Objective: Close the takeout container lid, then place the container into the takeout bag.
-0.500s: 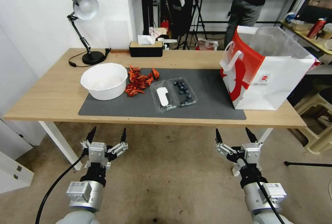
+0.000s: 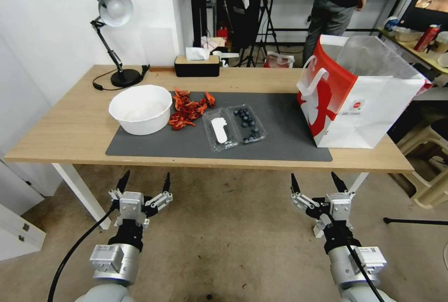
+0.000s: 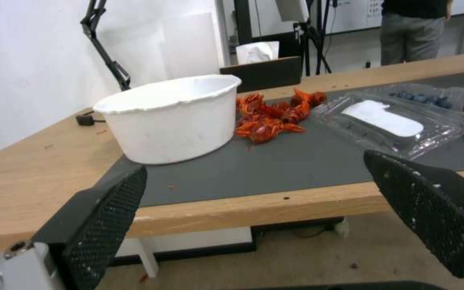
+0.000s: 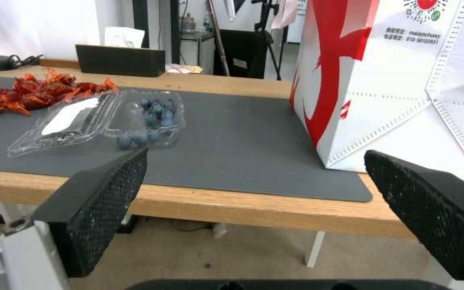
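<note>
Two black-fingered grippers, left (image 2: 143, 182) and right (image 2: 316, 182), hang spread and empty below the wooden table's front edge; the clear plastic clamshell of blueberries (image 2: 248, 124) lies mid-mat, its labelled lid (image 2: 219, 129) flat open. A clumsy push could scatter berries.

Even, bright indoor light is falling from overhead, leaving only soft shadows on the grey mat (image 2: 280, 124) beneath the white bowl (image 2: 140, 108). The desk lamp (image 2: 113, 9) is not visibly lighting the table. The head view is bending straight lines near its edges. Wrist views are rendering the near black fingers (image 3: 103, 217) slightly soft.
</note>
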You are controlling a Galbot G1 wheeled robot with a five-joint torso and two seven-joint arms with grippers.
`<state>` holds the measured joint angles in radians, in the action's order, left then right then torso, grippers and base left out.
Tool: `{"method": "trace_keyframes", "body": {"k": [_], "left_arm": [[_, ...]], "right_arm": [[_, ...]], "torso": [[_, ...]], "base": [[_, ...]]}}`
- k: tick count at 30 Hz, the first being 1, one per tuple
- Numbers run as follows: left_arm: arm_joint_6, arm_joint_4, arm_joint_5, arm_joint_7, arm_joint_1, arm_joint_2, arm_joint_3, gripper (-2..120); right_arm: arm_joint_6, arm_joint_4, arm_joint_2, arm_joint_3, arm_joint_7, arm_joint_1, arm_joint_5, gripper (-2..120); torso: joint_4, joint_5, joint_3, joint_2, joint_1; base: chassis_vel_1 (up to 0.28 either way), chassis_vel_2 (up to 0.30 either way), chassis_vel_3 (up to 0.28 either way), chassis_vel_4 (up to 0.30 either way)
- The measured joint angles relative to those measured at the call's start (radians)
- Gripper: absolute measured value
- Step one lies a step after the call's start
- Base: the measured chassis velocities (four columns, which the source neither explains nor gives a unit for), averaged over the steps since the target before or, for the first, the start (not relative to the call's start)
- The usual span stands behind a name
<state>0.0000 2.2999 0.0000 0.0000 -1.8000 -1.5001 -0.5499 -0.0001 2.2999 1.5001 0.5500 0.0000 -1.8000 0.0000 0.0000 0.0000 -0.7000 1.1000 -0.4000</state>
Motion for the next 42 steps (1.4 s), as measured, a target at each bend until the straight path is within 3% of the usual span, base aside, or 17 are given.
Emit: {"method": "trace_keyframes", "body": {"k": [7,11,14,17,22,27,42], "left_arm": [[0.004,0.002,-0.003,-0.002,0.000,0.000,0.001,100],[0.056,0.036,-0.034,-0.028,-0.005,-0.007,0.016,100],[0.118,0.074,-0.071,-0.059,-0.012,-0.016,0.034,100],[0.273,0.171,-0.162,-0.136,-0.030,-0.037,0.079,100],[0.378,0.203,-0.242,-0.196,-0.039,-0.053,0.115,100],[0.364,0.206,-0.280,-0.215,-0.033,-0.054,0.125,100],[0.343,0.204,-0.276,-0.211,-0.031,-0.054,0.124,100]], "right_arm": [[-0.004,0.001,0.000,-0.002,0.000,0.000,0.000,100],[-0.055,0.017,0.000,-0.024,-0.002,-0.002,-0.002,100],[-0.117,0.038,0.000,-0.050,-0.006,-0.005,-0.007,100],[-0.274,0.090,0.002,-0.118,-0.017,-0.011,-0.021,100],[-0.323,0.120,0.006,-0.151,-0.036,0.002,-0.014,100],[-0.322,0.126,0.005,-0.151,-0.038,0.014,0.045,100],[-0.308,0.121,0.003,-0.142,-0.030,0.026,0.039,100]], "torso": [[0.0000,0.0000,0.000,0.000,0.000],[0.0000,0.0000,0.000,0.000,0.000],[0.0000,-0.0001,0.000,0.000,0.000],[0.0000,0.0000,0.000,0.000,0.000],[0.0004,-0.0004,0.000,0.000,0.000],[-0.0001,0.0000,0.000,0.000,0.000],[0.0000,0.0000,0.000,0.000,0.000]], "base": [[0.000,0.000,0.000,0.000],[0.000,0.000,0.000,0.000],[0.000,0.000,0.000,0.000],[0.000,0.000,0.000,0.000],[0.000,0.000,0.000,0.000],[0.000,0.000,0.000,0.000],[0.000,0.000,0.000,0.000]]}}
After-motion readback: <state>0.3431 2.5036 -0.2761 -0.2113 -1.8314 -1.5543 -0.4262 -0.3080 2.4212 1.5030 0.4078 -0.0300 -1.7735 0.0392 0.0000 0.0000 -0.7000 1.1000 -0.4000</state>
